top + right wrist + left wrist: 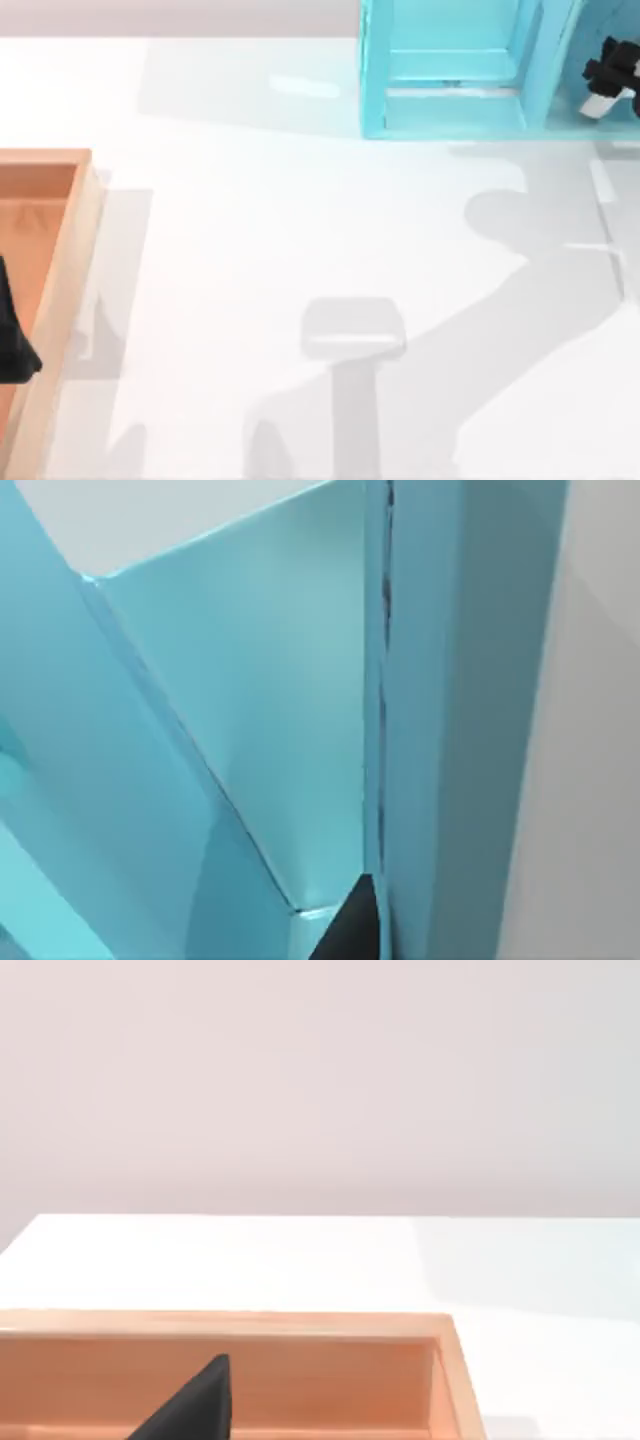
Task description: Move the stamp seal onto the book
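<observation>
Where the stamp seal lay relative to either end effector could not be told, nor its long axis, nor the book's place, so which arm was nearer stayed an open judgement. The right end effector (610, 72) hung close against the turquoise shelf unit (450, 110), a smooth, flat-panelled box with upright dividers, possibly just inside one bay. The left end effector (14, 340) sat over the wooden tray (62, 290), pale-grained with a raised rim. Whether either was apart or together could not be told. The white bench (300, 230) between them was matte and flat.
</observation>
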Motion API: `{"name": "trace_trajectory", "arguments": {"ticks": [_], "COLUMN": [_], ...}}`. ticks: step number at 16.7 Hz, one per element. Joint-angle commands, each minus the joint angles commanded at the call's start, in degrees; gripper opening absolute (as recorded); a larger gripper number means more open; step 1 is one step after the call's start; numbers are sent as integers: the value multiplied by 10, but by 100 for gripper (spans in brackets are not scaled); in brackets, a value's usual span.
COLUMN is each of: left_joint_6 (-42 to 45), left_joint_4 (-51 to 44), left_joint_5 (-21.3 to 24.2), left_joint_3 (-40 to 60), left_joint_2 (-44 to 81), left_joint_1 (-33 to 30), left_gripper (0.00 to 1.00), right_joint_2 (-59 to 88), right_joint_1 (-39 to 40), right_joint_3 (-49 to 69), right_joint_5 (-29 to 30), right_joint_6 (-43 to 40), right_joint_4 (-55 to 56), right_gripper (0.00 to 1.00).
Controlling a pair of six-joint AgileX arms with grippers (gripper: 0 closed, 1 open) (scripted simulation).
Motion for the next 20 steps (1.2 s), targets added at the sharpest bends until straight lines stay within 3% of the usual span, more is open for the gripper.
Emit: {"name": "trace_trajectory", "arguments": {"ticks": [5, 6, 16, 20], "left_joint_6": [0, 0, 0, 0], "left_joint_4": [0, 0, 0, 0], "left_joint_5": [0, 0, 0, 0], "left_joint_3": [0, 0, 0, 0], "left_joint_2": [0, 0, 0, 0], "left_joint_1": [0, 0, 0, 0], "left_gripper": [100, 100, 100, 100], "right_joint_2": [0, 0, -3, -87], "right_joint_1": [0, 0, 3, 0], "right_joint_3": [0, 0, -7, -47], "right_joint_5": [0, 0, 0, -4], "right_joint_6": [0, 0, 4, 2], "right_joint_4": [0, 0, -5, -54], "right_gripper": [2, 0, 0, 0]}}
